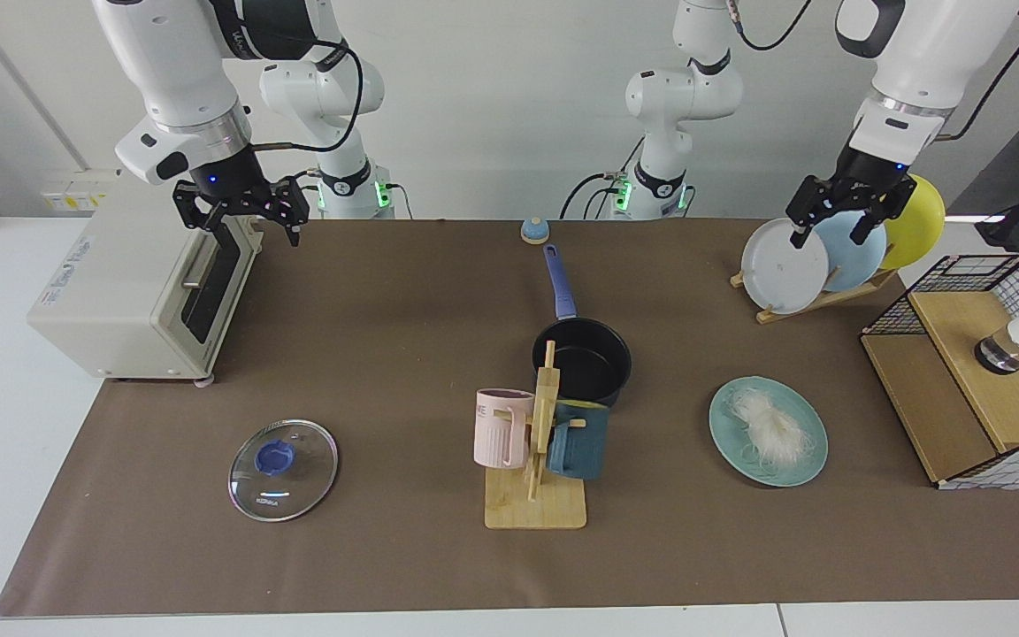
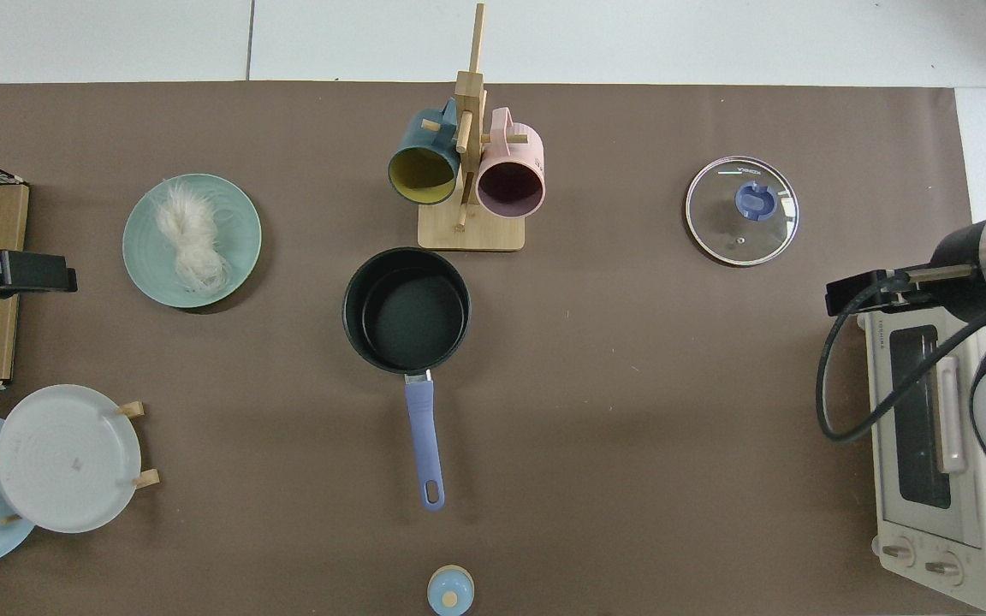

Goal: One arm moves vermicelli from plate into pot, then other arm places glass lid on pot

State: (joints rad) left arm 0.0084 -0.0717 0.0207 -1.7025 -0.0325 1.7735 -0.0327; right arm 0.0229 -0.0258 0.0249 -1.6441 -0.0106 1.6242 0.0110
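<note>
In the facing view, the right gripper [image 1: 241, 219] hangs above the front edge of the cream toaster oven [image 1: 134, 292] at the table's far left, its fingers spread with nothing between them; the right arm descends steeply from the upper left, wrist pointed down at the oven door. The glass lid [image 1: 283, 470] lies flat on the brown mat [image 1: 386, 310] well below and in front of that gripper, apart from it, blue knob up. Toward the middle, the pot [image 1: 582, 360] stands empty on the mat, its blue handle pointing away toward the arms' bases, and just in front of it a wooden mug rack [image 1: 537, 469] carries a pink mug [image 1: 501, 428] and a dark blue mug [image 1: 577, 440]. A small blue bell [image 1: 534, 230] sits at the mat's far edge beyond the handle. Further right, the plate [image 1: 768, 431] lies flat with the vermicelli [image 1: 770, 425] heaped on it, well below and nearer the camera than the left gripper [image 1: 829, 235]. That gripper hovers in front of the upright plates in the dish rack [image 1: 815, 301], fingers apart and empty, the left arm coming down from the upper right with its wrist tilted slightly. In the top view the vermicelli [image 2: 190, 236] rests on the plate [image 2: 240, 248], near the dark end of the left arm entering at the frame's edge.
</note>
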